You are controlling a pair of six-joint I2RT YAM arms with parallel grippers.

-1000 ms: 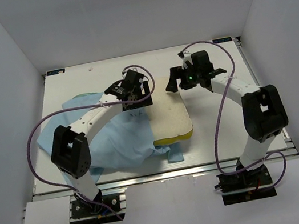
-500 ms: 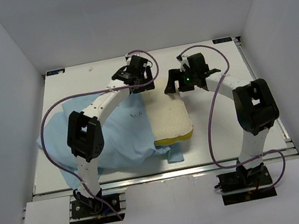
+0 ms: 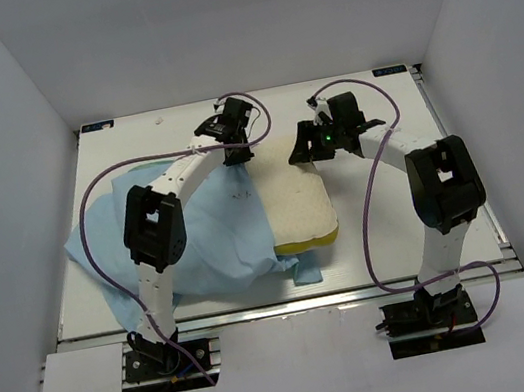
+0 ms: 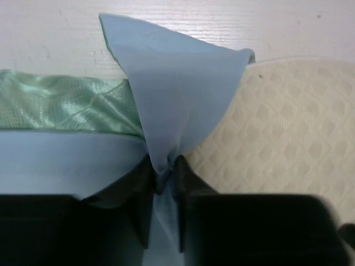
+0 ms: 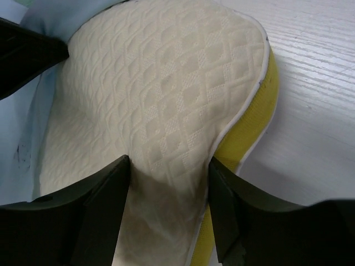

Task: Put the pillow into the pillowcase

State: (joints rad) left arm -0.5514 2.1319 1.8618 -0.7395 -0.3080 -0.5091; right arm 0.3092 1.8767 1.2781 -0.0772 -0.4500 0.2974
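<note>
**Far end of pillow: case edge pinched, pillow straddled, insertion not begun.**

My left fingers point(image 4: 165, 169) are closed on a fold of the light-blue pillowcase point(image 3: 203, 237) at its far edge, just beside the pillow's far left corner. My right fingers point(image 5: 168, 163) stand apart astride the far end of the pillow point(image 3: 294, 195); I cannot tell whether they bite. The pillow lies mid-counter point(image 3: 123, 154), right of the crumpled case, apparently outside it. Risks: the pinch may hold both layers, so lifting would not open the mouth, and a shallow hold could slip off the foam. Obstructions: the bunched fabric on the left hides the opening, and a purple cable point(image 3: 373, 247) loops near the pillow's right side.
</note>
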